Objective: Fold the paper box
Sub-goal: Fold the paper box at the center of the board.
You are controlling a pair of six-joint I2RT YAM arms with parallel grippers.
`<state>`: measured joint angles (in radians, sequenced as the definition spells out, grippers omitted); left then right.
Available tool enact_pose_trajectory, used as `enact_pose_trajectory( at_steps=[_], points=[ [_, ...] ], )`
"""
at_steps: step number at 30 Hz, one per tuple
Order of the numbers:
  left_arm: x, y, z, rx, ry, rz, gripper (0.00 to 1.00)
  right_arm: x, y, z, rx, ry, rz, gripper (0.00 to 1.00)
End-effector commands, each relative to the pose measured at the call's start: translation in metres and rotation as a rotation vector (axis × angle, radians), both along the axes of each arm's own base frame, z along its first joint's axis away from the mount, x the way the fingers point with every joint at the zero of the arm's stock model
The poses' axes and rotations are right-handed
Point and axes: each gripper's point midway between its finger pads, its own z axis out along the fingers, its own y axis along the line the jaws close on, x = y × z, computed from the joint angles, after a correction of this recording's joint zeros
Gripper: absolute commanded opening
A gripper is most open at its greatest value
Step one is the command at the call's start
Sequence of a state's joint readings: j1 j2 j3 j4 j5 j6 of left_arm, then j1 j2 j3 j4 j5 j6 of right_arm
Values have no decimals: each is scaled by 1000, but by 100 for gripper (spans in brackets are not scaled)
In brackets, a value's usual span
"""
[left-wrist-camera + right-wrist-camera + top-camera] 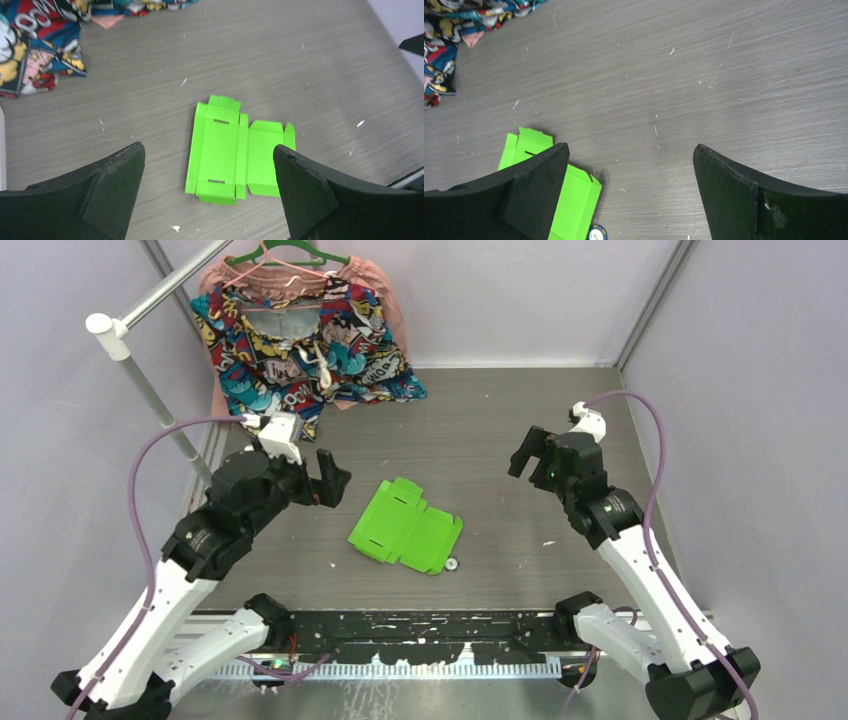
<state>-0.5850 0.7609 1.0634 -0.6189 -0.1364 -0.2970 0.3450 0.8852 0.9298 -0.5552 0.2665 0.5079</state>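
Your left hand hangs over the left side of the counter, its fingers spread as wide as they go, with nothing between them. Your right hand hangs over the right side, just as wide and just as empty.

The paper box lies in the middle of the counter between your two hands, a little nearer the left one and touched by neither. It is a flat, unfolded lime-green sheet with its flaps and tabs spread out, and two short slots are cut in its wider panel. In your left wrist view it sits on the counter in the gap between the two fingers. In your right wrist view only part of it shows, at the lower left, with the rest hidden behind one finger.

A small round disc lies just beside the sheet's near right edge. At the far left a colourful patterned garment hangs on a pink hanger, its lower part resting on the counter, and a white pole stands beside it
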Motion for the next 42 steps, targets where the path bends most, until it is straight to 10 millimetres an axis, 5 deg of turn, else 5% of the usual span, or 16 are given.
enact_pose_trajectory(
  at_steps=[1,8,12,15,19,23,26,29,32,38,42],
  points=[
    [-5,-3,-25,-3,71,-6,100,1,14,5,53,-16,53,100],
    [-4,-6,-45,-32,119,18,100,-4,36,-21,62,54,162,100],
    [8,-22,-35,-70,105,-18,100,-2,65,-27,34,86,258,100],
    [24,-35,-5,-67,64,-46,100,8,85,-2,4,45,301,100],
    [43,-41,62,-31,-18,-58,100,31,87,53,-6,-41,258,100],
    [48,-18,116,26,-118,13,100,42,62,99,-77,-102,175,100],
    [49,16,127,13,-137,83,100,48,26,107,-39,-108,93,100],
    [48,36,103,-76,-85,115,100,45,-15,91,19,-89,7,100],
    [39,42,57,-132,-22,136,100,35,-25,57,14,-34,-17,100],
    [17,26,-58,-201,185,84,100,16,8,-26,153,100,84,100],
    [4,13,-73,-232,211,39,100,9,38,-44,122,114,157,100]
  ],
)
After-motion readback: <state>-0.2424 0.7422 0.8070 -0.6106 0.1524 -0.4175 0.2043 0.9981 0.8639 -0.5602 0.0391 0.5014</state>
